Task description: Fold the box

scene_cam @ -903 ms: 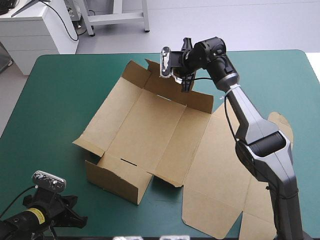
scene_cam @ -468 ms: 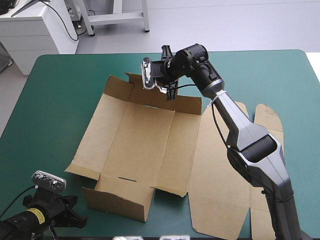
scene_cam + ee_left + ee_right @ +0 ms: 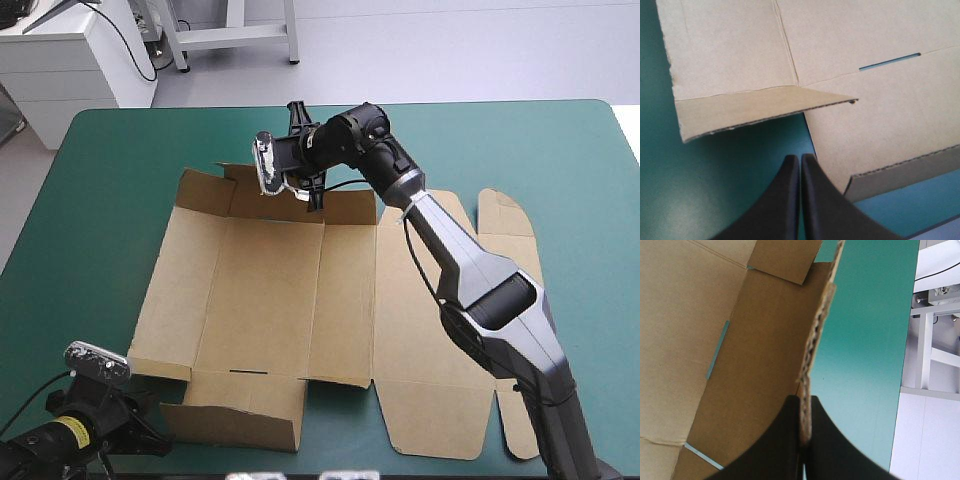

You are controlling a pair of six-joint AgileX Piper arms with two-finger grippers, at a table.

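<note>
The right pincer (image 3: 805, 439) grips the thin edge of a raised wall of the brown box (image 3: 270, 300); the rest lies mostly flat on the tabletop (image 3: 110, 180) beneath. It could slip or crease: the left pincer (image 3: 800, 159), closed and empty, steadies nothing.

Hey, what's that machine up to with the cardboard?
A two-armed robot is folding a cut sheet of brown board, the box, on a table with a teal-green cover. The right end effector, with black fin-shaped fingers, is shut on the box's raised far wall. The left end effector is shut and empty, by the box's near edge. Most of the box lies flat.
</note>
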